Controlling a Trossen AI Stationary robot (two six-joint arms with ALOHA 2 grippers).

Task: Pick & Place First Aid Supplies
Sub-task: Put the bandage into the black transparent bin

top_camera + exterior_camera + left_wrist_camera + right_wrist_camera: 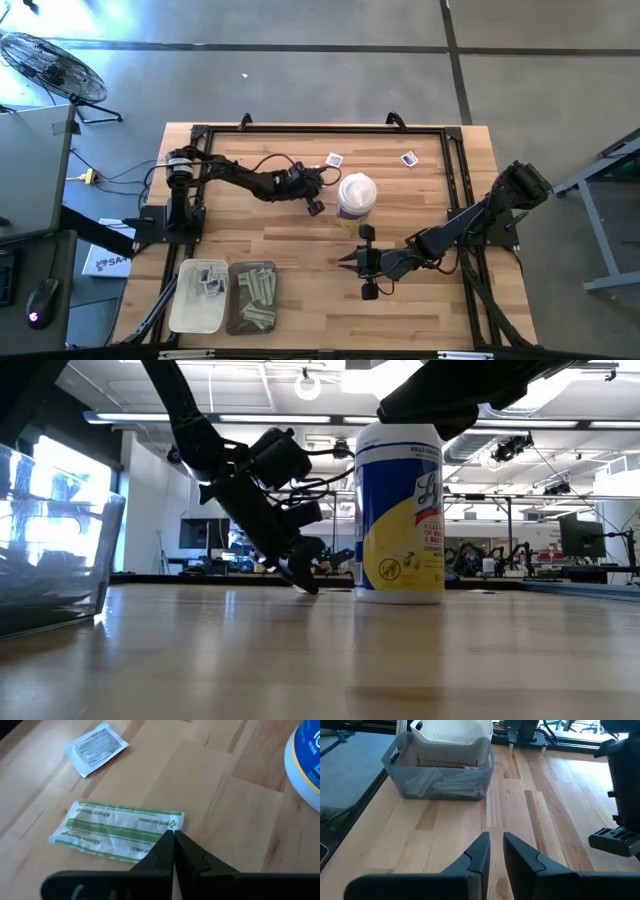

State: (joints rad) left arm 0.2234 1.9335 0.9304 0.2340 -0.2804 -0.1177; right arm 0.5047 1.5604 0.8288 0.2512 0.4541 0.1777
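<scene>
One packet: green-striped strip (117,830), light, limp, slippery; pinch its edge.
Left jaws (173,840): closed on its edge.
Right jaws (496,851): slightly parted, empty.

The strip packet (117,829) is pale with green stripes. The square packet (96,748) is white with dark print. The canister (400,510) is white, blue and yellow. The tabletop (240,810) is light wood.

L gripper (305,575) tilted down at tabletop (320,650) beside wipes canister (400,510)

Left end effector (173,834) closed, low; right end effector (496,839) slightly parted.
</scene>
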